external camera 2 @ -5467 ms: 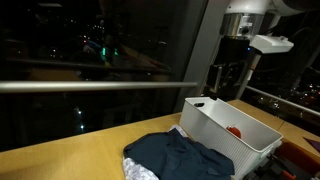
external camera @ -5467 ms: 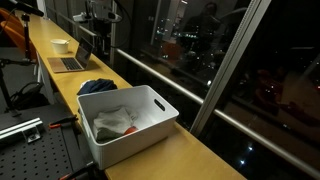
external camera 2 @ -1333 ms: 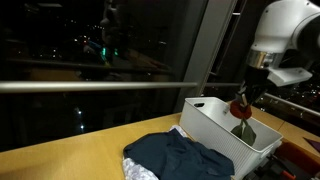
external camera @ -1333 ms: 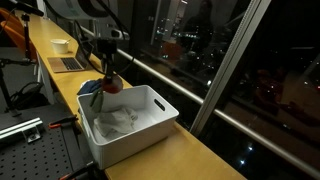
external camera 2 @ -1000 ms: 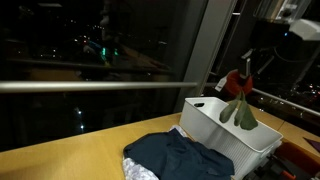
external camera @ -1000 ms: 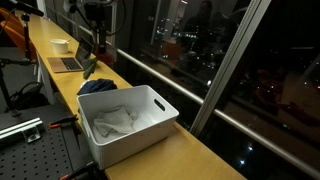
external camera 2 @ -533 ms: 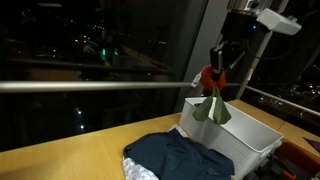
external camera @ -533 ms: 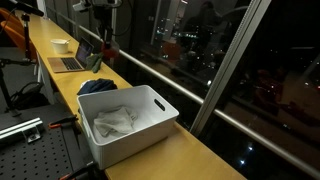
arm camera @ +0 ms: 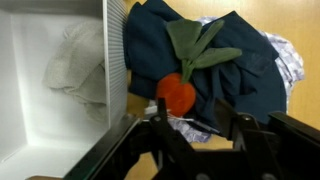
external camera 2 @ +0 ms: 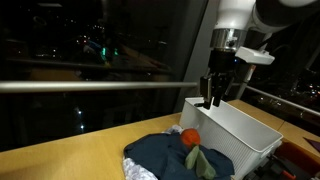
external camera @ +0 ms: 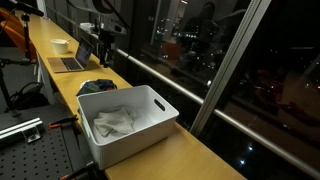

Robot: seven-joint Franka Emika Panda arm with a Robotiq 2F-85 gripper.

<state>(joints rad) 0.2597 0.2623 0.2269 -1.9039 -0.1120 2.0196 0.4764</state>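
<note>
A stuffed toy with an orange body [arm camera: 177,92] and green leaves [arm camera: 200,45] lies on a dark blue cloth [arm camera: 235,65] beside the white bin [arm camera: 113,60]. It also shows in an exterior view [external camera 2: 190,138] on that cloth [external camera 2: 165,155]. My gripper [arm camera: 203,135] is open and empty, hanging just above the toy and the cloth next to the bin's end wall. In one exterior view it [external camera 2: 213,97] hangs over the bin's far end [external camera: 105,58]. A crumpled white cloth [arm camera: 80,65] lies inside the bin [external camera: 130,120].
A patterned light cloth [arm camera: 283,55] peeks out from under the dark one. A laptop [external camera: 70,62] and a white bowl [external camera: 60,45] stand further along the wooden counter [external camera: 175,155]. A dark window with a rail [external camera 2: 90,85] runs along the counter.
Half a second ago my gripper held the toy up above the counter beside the bin. Now the toy lies on the dark cloth and the gripper is open above it.
</note>
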